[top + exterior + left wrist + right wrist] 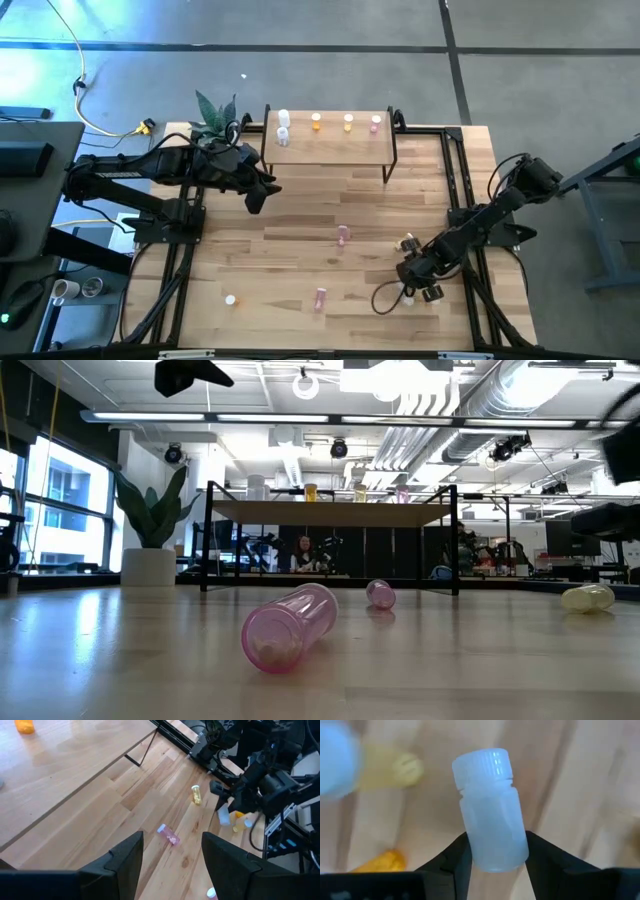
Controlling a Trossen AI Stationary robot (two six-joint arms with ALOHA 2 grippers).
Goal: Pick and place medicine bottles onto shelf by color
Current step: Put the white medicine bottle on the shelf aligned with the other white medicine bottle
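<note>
My right gripper is low over the table's near right part, shut on a white medicine bottle. My left gripper hangs open and empty in front of the shelf's left end, high above the table. The light-wood shelf stands at the far middle on black legs. Two white bottles, two orange-yellow ones and a pink one stand on its top. Two pink bottles and a yellow one lie on their sides on the table. My right gripper pinches the white bottle's lower body between its two fingers. The fingers come from above, slanting down. The ribbed cap sticks out past the fingertips. The bottle looks clear of the table, which shows blurred behind it.
Yellow and orange bottles stand on the table by my right gripper. A small orange bottle sits near the front left. A potted plant stands left of the shelf. Black frame rails run along the table's sides.
</note>
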